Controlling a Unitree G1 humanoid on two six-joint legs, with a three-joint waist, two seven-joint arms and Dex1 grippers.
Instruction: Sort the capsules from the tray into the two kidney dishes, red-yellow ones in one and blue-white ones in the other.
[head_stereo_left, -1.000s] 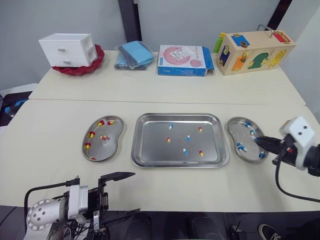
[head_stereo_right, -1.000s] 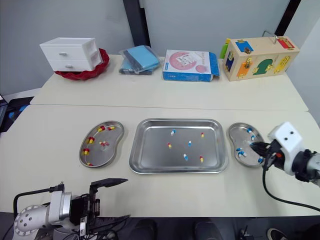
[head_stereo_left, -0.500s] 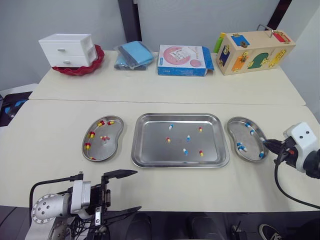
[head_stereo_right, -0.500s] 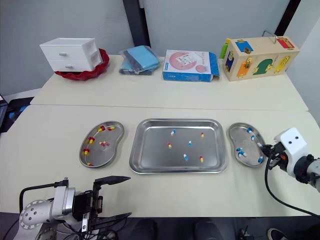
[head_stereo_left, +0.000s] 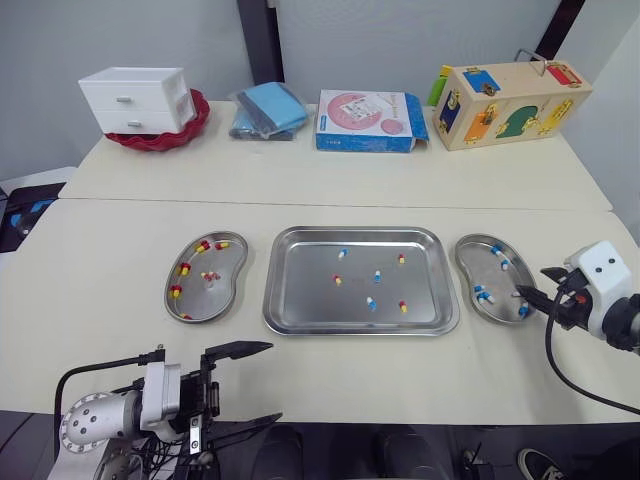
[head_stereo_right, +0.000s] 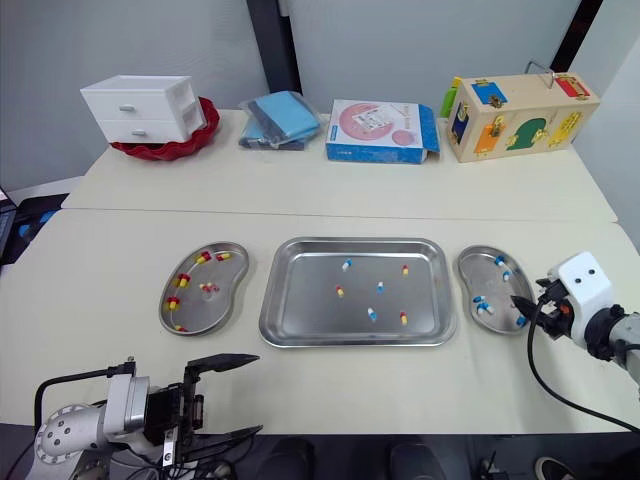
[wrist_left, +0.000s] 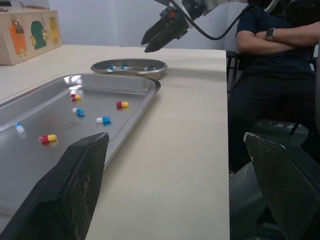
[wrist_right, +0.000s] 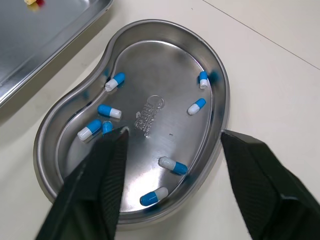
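The steel tray (head_stereo_left: 300, 300) lies mid-table holding several capsules, among them a blue-white capsule (head_stereo_left: 370, 302) and a red-yellow capsule (head_stereo_left: 402, 307). To its left, the left kidney dish (head_stereo_left: 215, 300) contains red-yellow capsules (head_stereo_left: 183, 268). On the other side, the right kidney dish (head_stereo_left: 495, 280) contains blue-white capsules (wrist_right: 109, 111). My right gripper (wrist_right: 172, 132) hangs open just above that dish's outer rim, with nothing between its fingers. Off the table's front edge, my left gripper (head_stereo_left: 272, 381) is open and empty, pointing toward the tray (wrist_left: 75, 130).
Along the far table stand a white drawer box (head_stereo_left: 135, 98) in a red bowl, blue packets (head_stereo_left: 268, 108), a flat box (head_stereo_left: 368, 120) and a wooden toy box (head_stereo_left: 510, 103). A person (wrist_left: 280, 60) sits with crossed arms off the table's front edge, toward its right end.
My right gripper was shut over the right dish; it drew back toward the dish's outer rim and opened. The left gripper stayed open in place.
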